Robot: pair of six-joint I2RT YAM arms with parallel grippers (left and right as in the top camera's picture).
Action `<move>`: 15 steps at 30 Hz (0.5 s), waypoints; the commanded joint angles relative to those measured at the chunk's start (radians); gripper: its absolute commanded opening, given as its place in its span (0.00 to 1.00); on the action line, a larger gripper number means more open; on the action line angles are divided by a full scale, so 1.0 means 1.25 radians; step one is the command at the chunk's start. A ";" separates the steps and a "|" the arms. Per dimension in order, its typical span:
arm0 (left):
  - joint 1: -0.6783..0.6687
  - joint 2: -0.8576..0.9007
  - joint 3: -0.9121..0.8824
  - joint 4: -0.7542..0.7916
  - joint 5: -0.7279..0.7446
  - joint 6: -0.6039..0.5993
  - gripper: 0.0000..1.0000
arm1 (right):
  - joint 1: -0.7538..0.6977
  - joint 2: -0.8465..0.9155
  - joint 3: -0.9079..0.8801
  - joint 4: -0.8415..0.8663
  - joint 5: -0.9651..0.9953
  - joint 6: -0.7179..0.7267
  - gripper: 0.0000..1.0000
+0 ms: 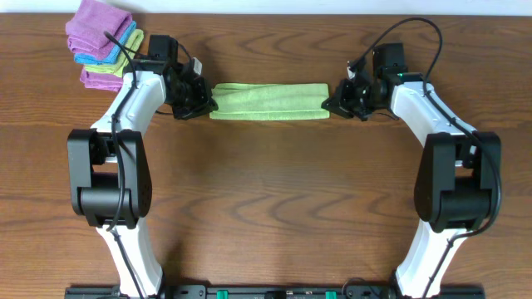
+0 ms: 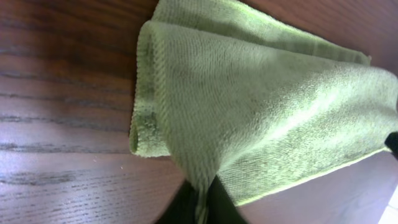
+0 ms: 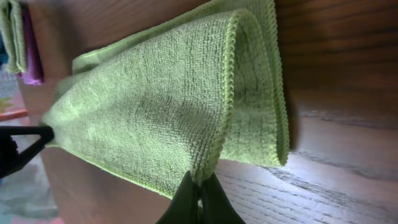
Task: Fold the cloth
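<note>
Lime-green cloth (image 1: 268,101) stretches as a narrow folded band across your wooden worktop (image 1: 274,191). Your left fingers (image 1: 204,106) and right fingers (image 1: 332,103) each clench one end of it — pinched tight.

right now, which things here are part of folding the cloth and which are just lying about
In the job: lime-green cloth, left gripper and right gripper, each shut on one end.
Lying about: stack of folded purple, blue and green cloths.
</note>
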 commanded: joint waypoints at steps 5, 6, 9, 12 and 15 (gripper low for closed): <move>0.006 0.002 0.014 0.002 -0.029 0.016 0.95 | -0.009 0.008 0.012 0.021 0.018 -0.029 0.73; 0.007 0.002 0.019 -0.004 -0.027 0.016 0.95 | -0.011 0.008 0.015 0.025 0.009 -0.028 0.72; 0.007 0.002 0.048 -0.034 -0.025 0.017 0.83 | -0.020 0.000 0.036 0.038 -0.027 -0.029 0.02; 0.004 0.002 0.079 -0.057 -0.025 0.024 0.06 | -0.020 -0.017 0.070 0.050 -0.043 -0.051 0.02; -0.010 0.002 0.087 -0.050 -0.038 0.029 0.06 | 0.001 -0.042 0.096 0.049 -0.014 -0.100 0.01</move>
